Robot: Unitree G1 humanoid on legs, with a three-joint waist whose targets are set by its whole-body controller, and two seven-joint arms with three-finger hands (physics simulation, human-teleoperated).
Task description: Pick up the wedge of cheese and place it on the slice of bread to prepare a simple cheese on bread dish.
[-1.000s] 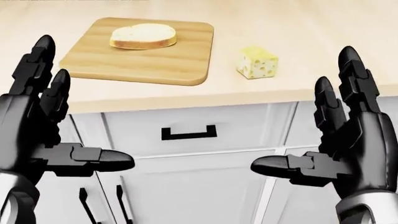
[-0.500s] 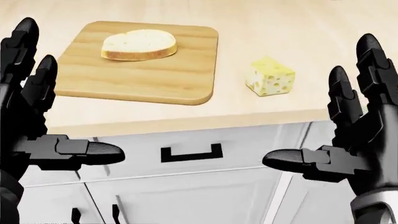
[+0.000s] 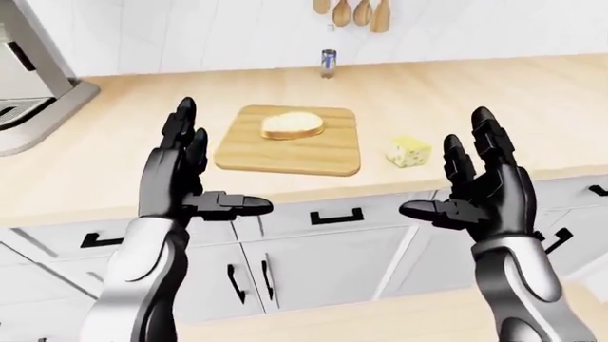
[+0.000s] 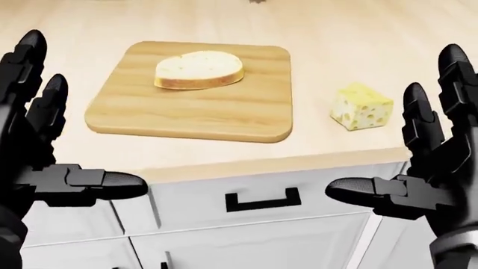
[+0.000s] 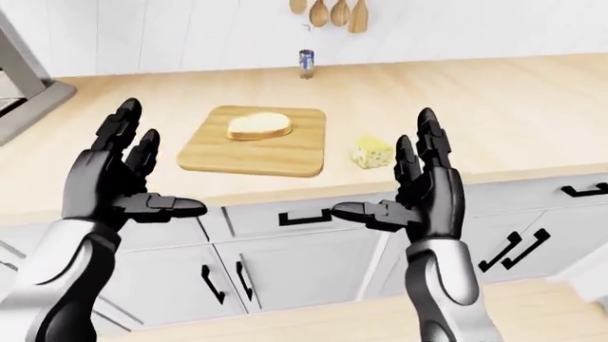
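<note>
A slice of bread [image 4: 199, 69] lies on a wooden cutting board [image 4: 186, 115] on the light wood counter. A yellow wedge of cheese [image 4: 361, 106] with holes sits on the counter just right of the board. My left hand [image 4: 45, 151] is raised at the left edge of the head view, open, fingers spread, thumb pointing inward. My right hand [image 4: 426, 168] is raised at the right edge, open likewise, below and right of the cheese. Both hands hover short of the counter edge and hold nothing.
White cabinet drawers with black handles [image 4: 263, 200] run under the counter. A small can [image 3: 328, 63] stands near the wall above the board. Wooden utensils [image 3: 353, 13] hang on the wall. A steel appliance [image 3: 28, 85] occupies the far left of the counter.
The whole view has shifted: board, bread and cheese sit lower and more rightward in the picture as the camera moves in. Both hands stay open, spread slightly wider.
</note>
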